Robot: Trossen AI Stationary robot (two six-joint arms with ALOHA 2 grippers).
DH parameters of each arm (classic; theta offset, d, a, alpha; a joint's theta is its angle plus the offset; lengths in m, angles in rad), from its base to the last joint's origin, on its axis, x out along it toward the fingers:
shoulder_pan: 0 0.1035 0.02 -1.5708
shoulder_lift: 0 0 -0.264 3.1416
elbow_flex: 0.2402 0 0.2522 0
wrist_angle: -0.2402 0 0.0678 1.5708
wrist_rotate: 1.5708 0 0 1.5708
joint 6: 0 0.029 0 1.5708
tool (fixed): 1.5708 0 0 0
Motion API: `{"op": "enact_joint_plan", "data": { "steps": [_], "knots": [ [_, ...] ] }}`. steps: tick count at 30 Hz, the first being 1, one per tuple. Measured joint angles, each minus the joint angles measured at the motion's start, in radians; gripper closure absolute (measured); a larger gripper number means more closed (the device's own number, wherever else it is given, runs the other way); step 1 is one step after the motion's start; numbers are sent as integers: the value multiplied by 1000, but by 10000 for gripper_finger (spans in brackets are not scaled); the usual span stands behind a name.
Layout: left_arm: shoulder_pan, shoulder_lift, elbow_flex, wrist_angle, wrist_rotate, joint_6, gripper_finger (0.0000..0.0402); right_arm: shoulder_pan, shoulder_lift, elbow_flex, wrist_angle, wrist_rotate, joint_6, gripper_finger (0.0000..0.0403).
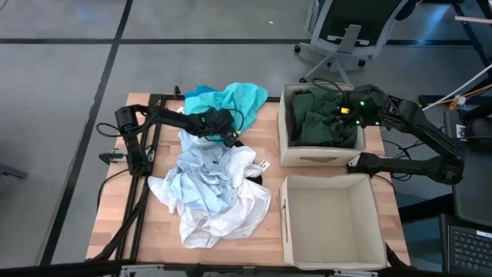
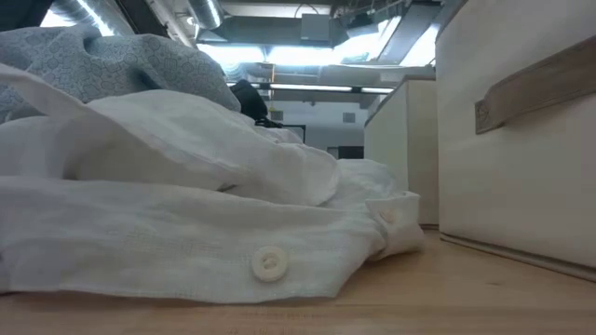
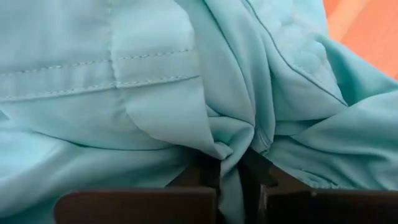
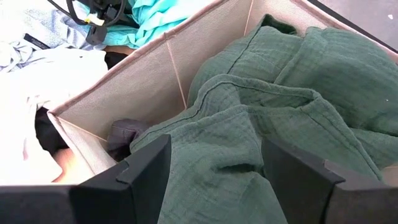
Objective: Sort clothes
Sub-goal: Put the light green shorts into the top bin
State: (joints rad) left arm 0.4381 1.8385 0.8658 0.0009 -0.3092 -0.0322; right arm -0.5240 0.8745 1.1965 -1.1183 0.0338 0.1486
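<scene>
Where the left gripper (image 3: pixel 231 177) pinches, teal garment (image 3: pixel 186 93) bunches.

Grey floor (image 1: pixel 61 92) crossed by dark seams, office chair (image 1: pixel 350 31) behind the table, ceiling lights (image 2: pixel 307 56) glowing, exposed ducts (image 2: pixel 209 14) overhead

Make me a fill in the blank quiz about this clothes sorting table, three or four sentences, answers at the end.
1. The left gripper is shut on the ___ garment.
2. The dark green garment lies in the ___ beige box.
3. The near beige box holds ___.
4. The right gripper, above the green garment, is ___.

Answers: teal; far; nothing; open
</scene>
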Motion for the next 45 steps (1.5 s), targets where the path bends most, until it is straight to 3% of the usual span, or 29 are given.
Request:
{"op": "enact_joint_plan", "data": {
  "steps": [5, 11, 24, 28, 36, 45],
  "knots": [
    [-42, -65, -8, -47, -43, 35, 392, 0, 0, 0, -3, 0, -2, 150],
    [-112, -228, -6, -35, -52, 76, 393, 1, 0, 0, 20, -6, -62, 150],
    [-246, -537, -6, -29, -58, 168, 398, 1, 32, 0, 307, -217, -149, 150],
    [-276, -578, -6, -26, -27, 172, 394, 18, 83, 0, 390, -271, -170, 150],
    [-296, -588, -5, -11, 30, 155, 396, 180, 260, 0, 579, -268, -282, 150],
    [-308, -587, -5, -11, 38, 149, 396, 305, 452, 0, 796, -172, -383, 150]
  ]
}}
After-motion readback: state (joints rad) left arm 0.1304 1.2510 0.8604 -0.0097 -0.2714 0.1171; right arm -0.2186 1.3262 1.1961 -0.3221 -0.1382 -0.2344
